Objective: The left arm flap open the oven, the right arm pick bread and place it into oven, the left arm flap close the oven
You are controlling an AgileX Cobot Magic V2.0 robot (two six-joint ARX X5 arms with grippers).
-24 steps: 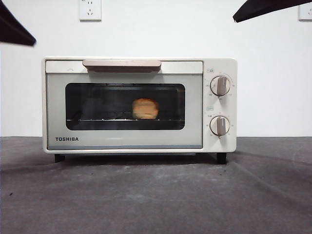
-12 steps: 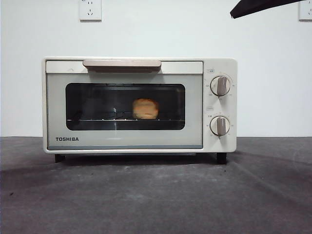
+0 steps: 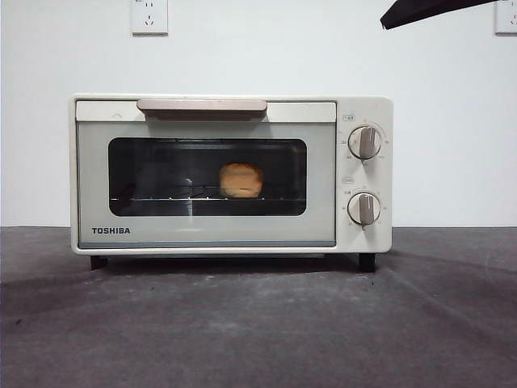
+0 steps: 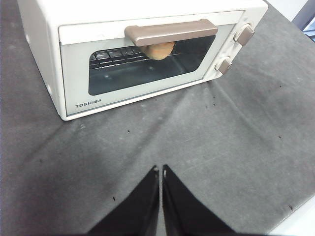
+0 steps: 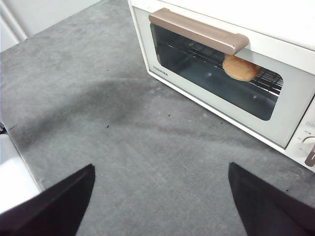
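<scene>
Front view: I count one cream-white boxy oven (image 3: 233,174), door closed, two round knobs | one golden-orange bread loaf (image 3: 241,180) inside it on wire rack | left gripper (image 4: 160,173) fingers pressed together | right gripper (image 5: 160,196) fingers spread wide, empty.

The bar handle (image 4: 170,32) hid the top of the bread (image 4: 160,50) in the left wrist view, and in the right wrist view it also covered the loaf's upper edge. The markings around the knobs (image 3: 365,141) were too small to read. The right gripper (image 5: 160,196) was cut off by the picture's bottom edge, only two jaw tips showing. One dark arm tip (image 3: 428,10) was cropped at a top corner of the front view.
</scene>
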